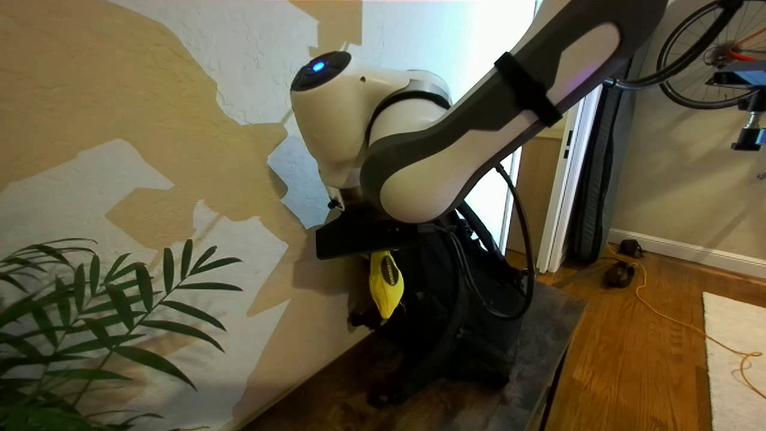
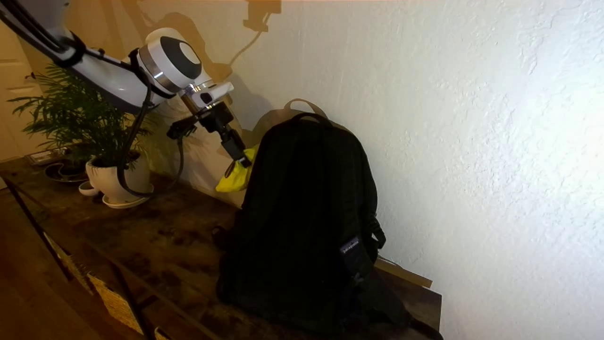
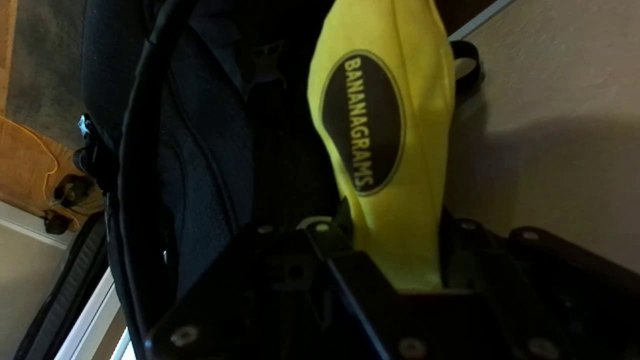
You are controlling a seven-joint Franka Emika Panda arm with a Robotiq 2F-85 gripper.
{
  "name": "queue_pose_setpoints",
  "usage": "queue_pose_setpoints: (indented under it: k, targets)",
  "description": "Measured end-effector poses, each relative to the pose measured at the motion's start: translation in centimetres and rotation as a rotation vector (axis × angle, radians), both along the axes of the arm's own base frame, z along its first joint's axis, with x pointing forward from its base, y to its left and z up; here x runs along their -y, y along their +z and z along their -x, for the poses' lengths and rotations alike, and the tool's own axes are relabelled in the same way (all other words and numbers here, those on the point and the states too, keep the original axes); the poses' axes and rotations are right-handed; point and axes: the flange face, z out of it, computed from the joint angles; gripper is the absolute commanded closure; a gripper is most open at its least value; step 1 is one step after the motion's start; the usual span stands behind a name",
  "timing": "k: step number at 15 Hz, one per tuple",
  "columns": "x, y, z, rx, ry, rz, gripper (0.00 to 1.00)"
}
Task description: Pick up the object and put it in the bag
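Observation:
The object is a yellow banana-shaped pouch (image 3: pixel 425 110) with a dark BANANAGRAMS label. My gripper (image 3: pixel 395 220) is shut on one end of it, the pouch squeezed between both fingers in the wrist view. In an exterior view the pouch (image 1: pixel 386 293) hangs down under the wrist, in front of the bag from there. The bag, a black backpack (image 2: pixel 306 212), stands upright with its loop handle on top. In the other exterior view the pouch (image 2: pixel 233 182) is at the backpack's upper left edge, which hides part of it. Whether they touch, I cannot tell. The bag's opening does not show clearly.
A wall (image 2: pixel 472 141) rises close behind the backpack. Both stand along a dark tabletop (image 2: pixel 155 236). A leafy plant in a white pot (image 2: pixel 118 177) is on the same table. A black cable (image 2: pixel 123 174) loops down from the arm.

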Motion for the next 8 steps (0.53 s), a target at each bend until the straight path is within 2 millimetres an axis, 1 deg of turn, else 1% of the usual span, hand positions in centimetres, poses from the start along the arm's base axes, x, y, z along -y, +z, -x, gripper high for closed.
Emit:
queue_pose_setpoints:
  k: [8]
  targets:
    - [1.3, 0.5, -0.3, 0.045, -0.041, 0.059, 0.88]
